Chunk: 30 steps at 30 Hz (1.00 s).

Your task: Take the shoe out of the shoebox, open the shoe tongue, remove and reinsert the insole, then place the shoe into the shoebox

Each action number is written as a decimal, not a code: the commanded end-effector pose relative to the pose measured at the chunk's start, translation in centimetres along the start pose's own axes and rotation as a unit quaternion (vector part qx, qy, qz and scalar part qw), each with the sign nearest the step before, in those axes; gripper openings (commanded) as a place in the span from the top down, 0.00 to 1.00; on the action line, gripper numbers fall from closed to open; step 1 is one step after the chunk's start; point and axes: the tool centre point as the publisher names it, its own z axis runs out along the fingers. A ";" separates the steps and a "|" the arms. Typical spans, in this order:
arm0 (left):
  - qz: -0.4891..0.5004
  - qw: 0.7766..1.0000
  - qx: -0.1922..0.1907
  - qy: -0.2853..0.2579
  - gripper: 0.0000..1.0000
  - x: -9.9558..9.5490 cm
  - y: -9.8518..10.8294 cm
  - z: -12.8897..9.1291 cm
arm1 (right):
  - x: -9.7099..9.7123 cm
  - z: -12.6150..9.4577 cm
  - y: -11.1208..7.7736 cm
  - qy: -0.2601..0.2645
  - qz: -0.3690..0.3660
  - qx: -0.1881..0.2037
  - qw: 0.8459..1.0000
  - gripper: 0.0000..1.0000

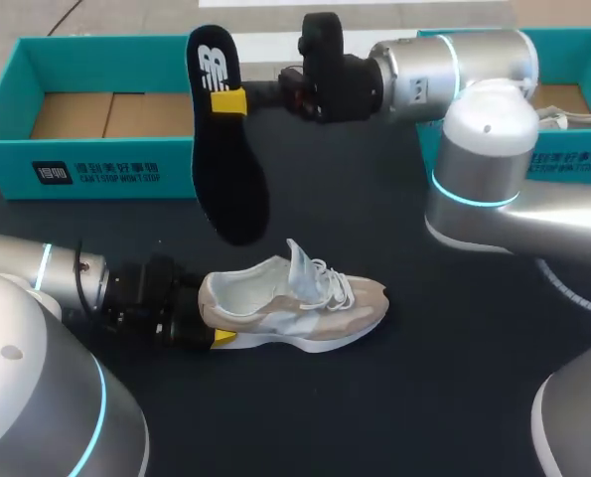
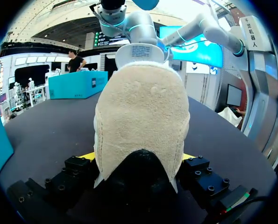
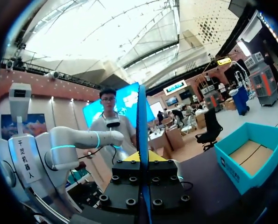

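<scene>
Though open, shoebox [image 1: 585,165] with second shoe [image 1: 577,121]

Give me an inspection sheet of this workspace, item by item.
Surface: dark table.
Job's things: shoe on its sole mid-table, tongue lifted; black insole held in the air above and behind it; teal shoebox rear left, open, no shoe inside.
Clutter: second teal shoebox rear right, something pale inside.
Pincers: left pincer shut on the shoe's heel; right pincer shut on the insole.
Cables: what looks like a cable curving beside the right arm.
Surroundings: nothing seen reaching over the table.
</scene>
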 end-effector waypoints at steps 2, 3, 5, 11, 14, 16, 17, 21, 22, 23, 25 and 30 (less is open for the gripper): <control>0.000 1.000 0.000 -0.001 1.00 0.1 0.0 0.0 | 2.3 -0.9 0.4 -0.019 0.020 0.010 1.000 1.00; 0.000 1.000 0.000 -0.001 1.00 0.1 0.0 0.0 | 2.7 -1.0 0.4 -0.021 0.023 0.007 0.999 1.00; 0.000 1.000 0.000 -0.001 1.00 0.1 0.0 0.0 | 3.4 -1.4 0.4 -0.029 0.027 0.009 0.999 1.00; 0.000 1.000 0.000 -0.001 1.00 0.1 0.0 0.0 | 4.8 -2.7 0.5 -0.052 0.029 0.005 0.998 1.00; 0.000 1.000 0.000 -0.001 1.00 0.1 0.0 0.0 | 5.5 -3.7 0.5 -0.061 0.034 0.005 0.998 1.00; 0.000 1.000 0.000 -0.001 1.00 0.1 0.0 0.0 | 6.3 -4.5 0.4 -0.069 0.040 0.006 0.997 1.00; 0.000 1.000 0.000 -0.001 1.00 0.1 0.0 0.0 | 6.6 -4.8 0.4 -0.069 0.041 0.006 0.997 1.00; 0.000 1.000 0.000 -0.001 1.00 0.1 0.0 0.0 | 7.8 -6.6 0.8 -0.088 0.028 0.022 0.996 1.00; 0.000 1.000 0.000 -0.001 1.00 0.1 0.0 0.0 | 7.8 -6.6 0.8 -0.088 0.028 0.022 0.996 1.00; 0.000 1.000 0.000 -0.001 1.00 0.1 0.0 0.0 | 7.8 -6.6 0.8 -0.088 0.028 0.022 0.996 1.00; 0.000 1.000 0.000 -0.001 1.00 0.1 0.0 0.0 | 7.8 -6.6 0.8 -0.088 0.028 0.022 0.996 1.00; 0.000 1.000 0.000 -0.001 1.00 0.1 0.0 0.0 | 7.8 -6.6 0.8 -0.088 0.028 0.022 0.996 1.00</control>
